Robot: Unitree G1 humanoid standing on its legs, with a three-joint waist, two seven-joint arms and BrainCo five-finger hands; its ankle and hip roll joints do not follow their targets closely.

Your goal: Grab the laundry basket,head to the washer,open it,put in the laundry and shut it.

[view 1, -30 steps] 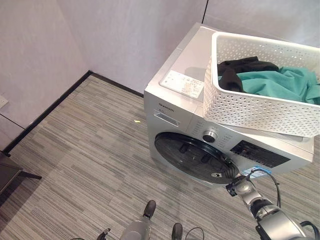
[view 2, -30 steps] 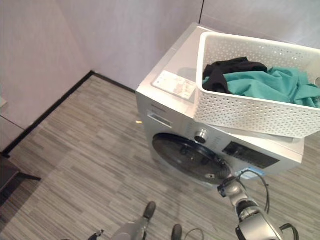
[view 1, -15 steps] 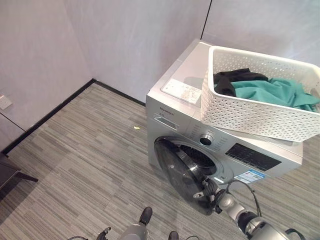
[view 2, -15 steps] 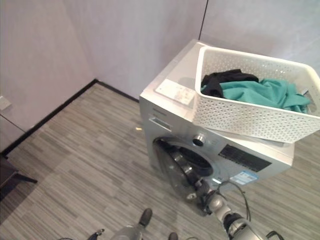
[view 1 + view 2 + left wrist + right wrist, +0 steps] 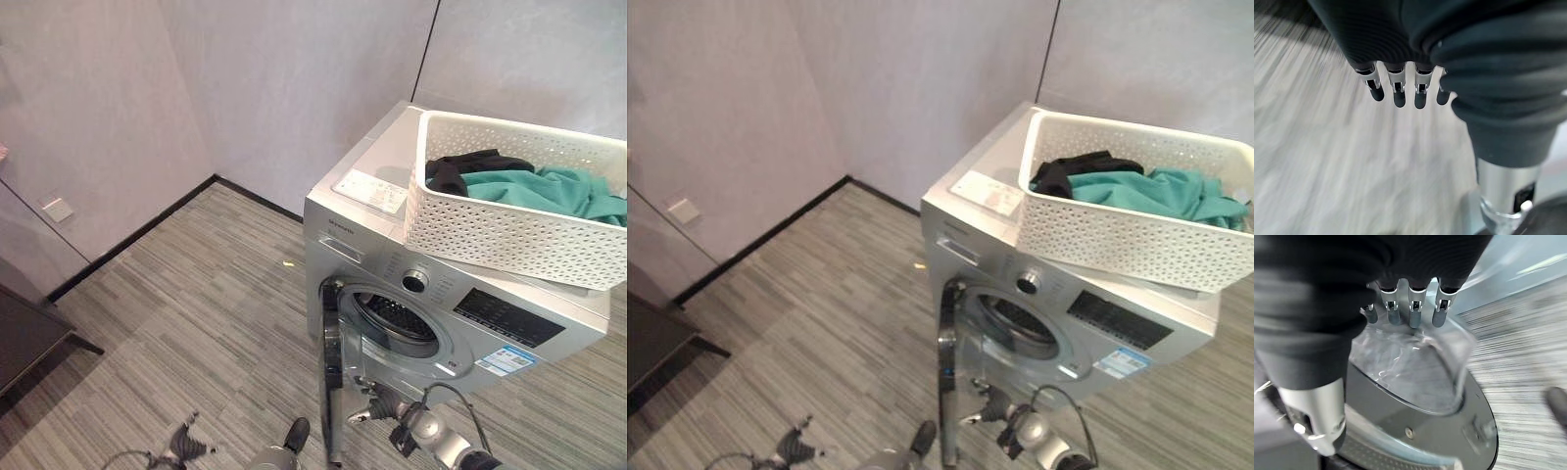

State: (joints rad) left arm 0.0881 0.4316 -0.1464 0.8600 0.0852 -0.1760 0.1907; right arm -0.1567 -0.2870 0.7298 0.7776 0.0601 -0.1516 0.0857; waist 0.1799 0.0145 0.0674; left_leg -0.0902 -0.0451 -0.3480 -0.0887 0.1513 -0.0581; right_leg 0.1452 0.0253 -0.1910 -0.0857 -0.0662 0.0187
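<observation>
Grey striped carpet floor [image 5: 196,284] and plain pale walls surround a silver front-load washer [image 5: 392,264]. Its round glass-domed door [image 5: 331,382] stands swung wide, showing the ribbed drum [image 5: 397,318]. On top sits a white perforated plastic laundry basket [image 5: 509,230] with black and teal clothes [image 5: 534,186] inside. Right robot hand [image 5: 1410,308] has relaxed straight fingers at the door's inner bowl. Left robot hand [image 5: 1400,85] hangs loose over the floor, holding nothing.

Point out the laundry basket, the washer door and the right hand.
laundry basket [image 5: 509,235], left eye view, on its perforated front wall.
washer door [image 5: 331,377], left eye view, on the swung-open door's edge.
right hand [image 5: 1411,308], right wrist view, on a finger over the door's glass.
</observation>
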